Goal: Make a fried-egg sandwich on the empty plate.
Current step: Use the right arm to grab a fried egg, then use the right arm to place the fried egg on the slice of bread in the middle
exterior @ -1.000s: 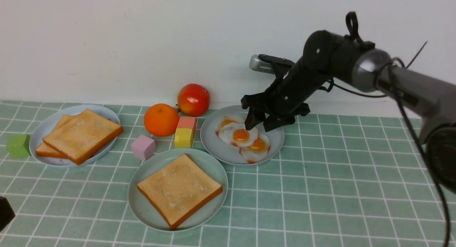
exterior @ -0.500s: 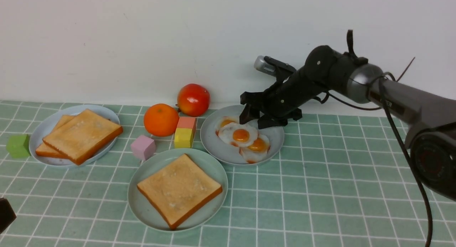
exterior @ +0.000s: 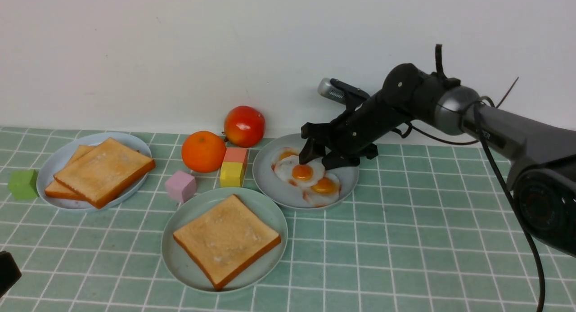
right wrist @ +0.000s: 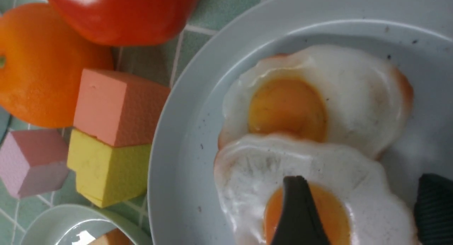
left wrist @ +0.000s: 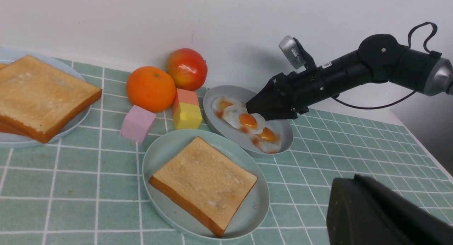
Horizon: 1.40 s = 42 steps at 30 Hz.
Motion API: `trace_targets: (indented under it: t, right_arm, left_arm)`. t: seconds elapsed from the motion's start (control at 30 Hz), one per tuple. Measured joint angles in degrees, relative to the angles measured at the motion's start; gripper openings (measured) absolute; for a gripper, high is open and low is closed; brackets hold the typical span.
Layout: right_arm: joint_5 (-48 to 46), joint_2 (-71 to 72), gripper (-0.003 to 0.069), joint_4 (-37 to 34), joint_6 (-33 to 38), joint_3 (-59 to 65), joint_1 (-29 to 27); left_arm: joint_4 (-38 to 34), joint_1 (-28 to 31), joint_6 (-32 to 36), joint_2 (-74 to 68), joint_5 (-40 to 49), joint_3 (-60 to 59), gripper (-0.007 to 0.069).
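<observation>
Right gripper: jaws spread wide, nothing held. A second ago it hung steeper over the grey-blue plate. Half a second ago the wrist flattened and the tips drew back toward the wall. Now the tips have come down again onto the egg pile.

- Right wrist view: one finger lies across the yolk of the top egg; the other is at that egg's outer edge. Can't tell whether either is touching it.
- Top egg sits directly under the jaws, overlapping two more eggs. The pile looks barely shifted across the three moments.
- Mint-green plate is nearer the robot than the gripper and off to its left, touching nothing. It carries one toast slice, flat and bare on top.
- Two spare slices are stacked on a third plate, far to the gripper's left.
- Left gripper: clenched and empty, parked high, well away from all the plates.

Judgement: the base slice is placed and the egg pick is starting. The gripper has been re-angled for a shallower pinch. The risk is that overlapping whites drag a second egg along.
</observation>
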<state>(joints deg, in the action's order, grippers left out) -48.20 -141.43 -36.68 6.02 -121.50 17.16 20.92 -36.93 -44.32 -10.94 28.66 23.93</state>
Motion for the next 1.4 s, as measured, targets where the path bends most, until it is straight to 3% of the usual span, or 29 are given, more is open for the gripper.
trace_targets:
  t: [0.2, 0.33, 0.5, 0.93, 1.17, 1.4]
  right_arm:
    - [-0.38, -0.14, 0.0399, 0.00, 1.35, 0.00, 0.00]
    - [-0.38, -0.19, 0.0309, 0.00, 1.35, 0.00, 0.00]
    - [-1.69, -0.25, 0.0140, -0.62, 2.73, -0.06, 0.00]
    - [-9.54, 1.79, 0.0066, -4.77, 4.77, -2.49, -0.53]
    - [-19.50, 8.38, 0.0062, -5.01, 6.84, -2.81, -1.13]
    - [-21.91, 13.59, 0.0062, -5.49, 7.56, -1.47, 1.94]
  left_arm:
    - [0.00, 0.00, 0.00, 0.00, 0.00, 0.00, -0.0013]
    - [-0.02, 0.00, 0.00, 0.00, 0.00, 0.00, -0.0013]
    - [-0.20, 0.00, 0.00, 0.00, 0.00, 0.00, -0.0013]
    - [0.34, 0.00, -0.05, 0.00, 0.02, 0.00, -0.0011]
    - [3.69, 0.00, -0.05, 0.00, 2.27, 0.00, -0.0008]
    - [5.77, 0.00, -0.05, 0.00, 2.91, 0.00, -0.0002]
